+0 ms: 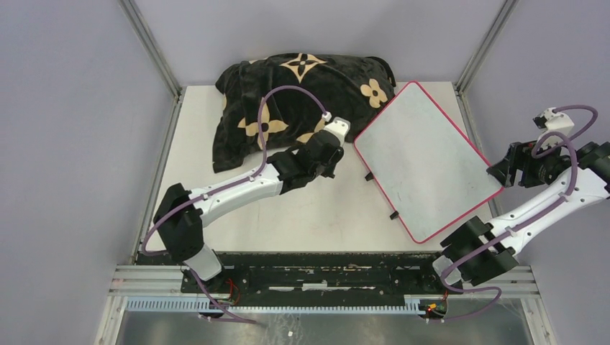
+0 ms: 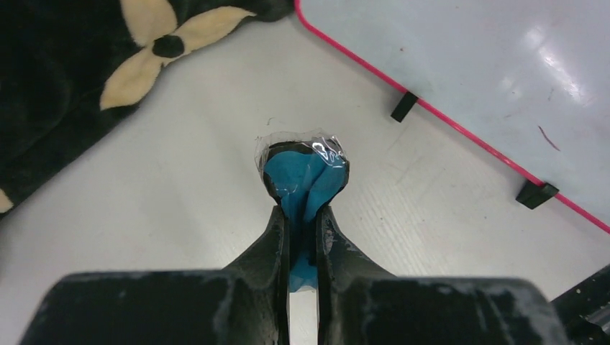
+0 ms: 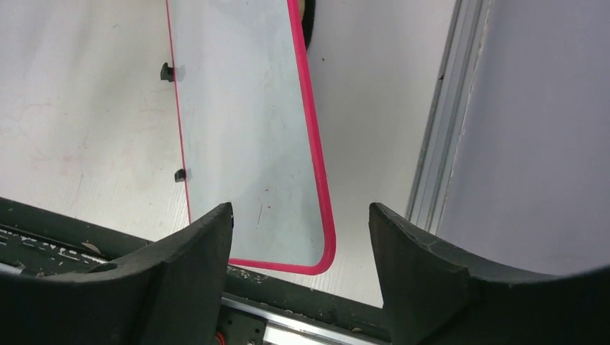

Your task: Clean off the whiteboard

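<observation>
The whiteboard (image 1: pixel 424 162) lies flat at the table's right, turned at an angle, white with a red-pink rim. It also shows in the left wrist view (image 2: pixel 467 65), with a small red mark (image 2: pixel 548 138), and in the right wrist view (image 3: pixel 244 129). My left gripper (image 1: pixel 325 162) is above bare table just left of the board's left corner. It is shut (image 2: pixel 303 212) on a blue eraser pad (image 2: pixel 302 172) covered in clear film. My right gripper (image 1: pixel 503 172) is open and empty at the board's right corner, its jaws wide apart (image 3: pixel 301 212).
A black pillow with tan flowers (image 1: pixel 288 93) lies at the back left, touching the board's left corner. Small black clips (image 2: pixel 404 106) stick out from the board's near-left edge. A black and metal rail (image 1: pixel 316 266) runs along the front. Grey walls and frame posts (image 1: pixel 475 50) enclose the table.
</observation>
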